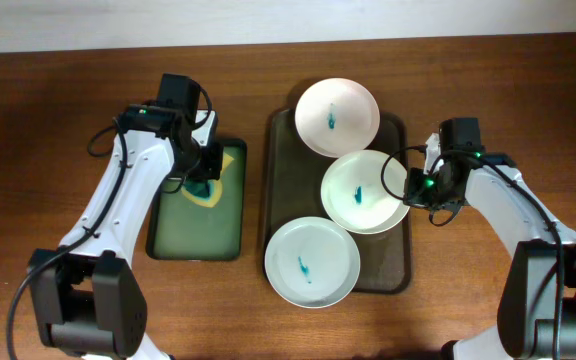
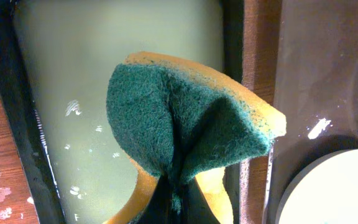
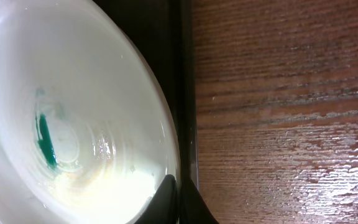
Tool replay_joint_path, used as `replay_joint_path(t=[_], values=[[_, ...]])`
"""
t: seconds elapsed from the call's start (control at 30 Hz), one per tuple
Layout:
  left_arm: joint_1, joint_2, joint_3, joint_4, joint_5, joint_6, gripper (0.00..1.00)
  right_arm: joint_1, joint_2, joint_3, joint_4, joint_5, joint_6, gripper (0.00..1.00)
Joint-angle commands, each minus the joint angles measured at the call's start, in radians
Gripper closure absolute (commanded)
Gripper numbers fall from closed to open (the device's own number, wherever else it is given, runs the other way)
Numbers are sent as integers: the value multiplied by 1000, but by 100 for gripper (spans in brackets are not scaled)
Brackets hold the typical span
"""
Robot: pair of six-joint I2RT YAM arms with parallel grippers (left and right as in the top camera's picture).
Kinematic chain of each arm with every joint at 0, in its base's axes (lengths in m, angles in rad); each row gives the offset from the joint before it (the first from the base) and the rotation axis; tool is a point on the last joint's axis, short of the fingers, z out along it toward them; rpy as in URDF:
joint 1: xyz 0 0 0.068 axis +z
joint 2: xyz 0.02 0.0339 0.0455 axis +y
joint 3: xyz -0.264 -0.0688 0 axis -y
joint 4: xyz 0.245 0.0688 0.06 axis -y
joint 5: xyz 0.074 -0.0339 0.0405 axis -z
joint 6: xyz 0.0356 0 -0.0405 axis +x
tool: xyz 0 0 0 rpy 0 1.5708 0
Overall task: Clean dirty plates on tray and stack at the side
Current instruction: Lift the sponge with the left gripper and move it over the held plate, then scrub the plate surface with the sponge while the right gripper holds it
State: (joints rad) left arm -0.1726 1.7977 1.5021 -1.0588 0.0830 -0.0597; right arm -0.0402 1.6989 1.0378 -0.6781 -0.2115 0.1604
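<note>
Three round white shallow plates sit on the dark olive-brown tray (image 1: pixel 280 180), which lies lengthwise near the middle of the wooden table (image 1: pixel 48 120), a little toward its right edge. The far plate (image 1: pixel 337 117) overhangs the tray's far rim, the middle plate (image 1: pixel 365 191) sits against the right rim, and the near plate (image 1: pixel 311 262) overhangs the near left corner. The middle plate overlaps the far plate's rim. Each carries a small teal-blue smear at its centre. The plates look smooth and glossy, and the tray is rectangular with rounded corners and a raised rim. The right arm reaches in from the near right corner, elbow bent. The right gripper (image 1: pixel 415 187) is pinched on the middle plate's right rim, its dark fingertips to either side of the edge in the wrist view. The left arm stretches from the near left corner toward the far edge. The left gripper (image 1: pixel 204 175) is clamped on a folded sponge (image 2: pixel 185 118) with a rough green scouring face and yellow foam. It holds the sponge over the green tray (image 1: pixel 196 235), which lies just left of the brown one.
</note>
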Motion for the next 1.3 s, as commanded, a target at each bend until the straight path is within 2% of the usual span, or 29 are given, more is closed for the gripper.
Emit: replay_joint_path(t=[0.0, 0.07, 0.17, 0.3, 0.43, 0.6, 0.67, 0.77, 0.87, 0.9, 1.0, 1.03, 1.1, 1.17, 1.27], values=[[-44, -40, 26, 42, 45, 4, 100, 8, 9, -1, 7, -14, -78, 96], [-114, -39, 26, 120, 98, 0, 100, 8, 9, -1, 5, -32, -45, 96], [-251, -21, 26, 247, 106, -90, 100, 8, 10, -1, 6, -32, 50, 96], [-423, 77, 29, 409, 161, -213, 100, 26, 10, -1, 6, -32, 66, 96], [-506, 252, 64, 552, 299, -340, 100, 58, 10, -1, 6, -32, 66, 96], [-561, 414, 76, 637, 319, -411, 100, 61, 10, -1, 6, -32, 85, 96], [-565, 447, 76, 598, 209, -411, 100, 61, 10, -1, 6, -32, 85, 96], [-547, 457, 79, 473, -183, -394, 100, 61, 10, -1, 3, -31, 85, 96], [-534, 457, 115, 356, -414, -354, 100, 61, 9, -1, 2, -31, 85, 96], [-528, 457, 139, 318, -443, -346, 100, 61, 10, -1, 2, -31, 85, 96], [-525, 457, 194, 296, -373, -301, 100, 61, 10, -1, 7, -67, 77, 96], [-525, 457, 206, 298, -293, -283, 100, 61, 10, -1, 17, -135, 18, 96], [-525, 459, 208, 311, -101, -284, 100, 61, 9, -1, 17, -159, -6, 93], [-525, 461, 208, 332, 41, -284, 100, 60, 10, -1, 30, -194, -8, 84], [-524, 461, 208, 332, 57, -287, 100, 63, 10, -1, 68, -278, -51, 78]])
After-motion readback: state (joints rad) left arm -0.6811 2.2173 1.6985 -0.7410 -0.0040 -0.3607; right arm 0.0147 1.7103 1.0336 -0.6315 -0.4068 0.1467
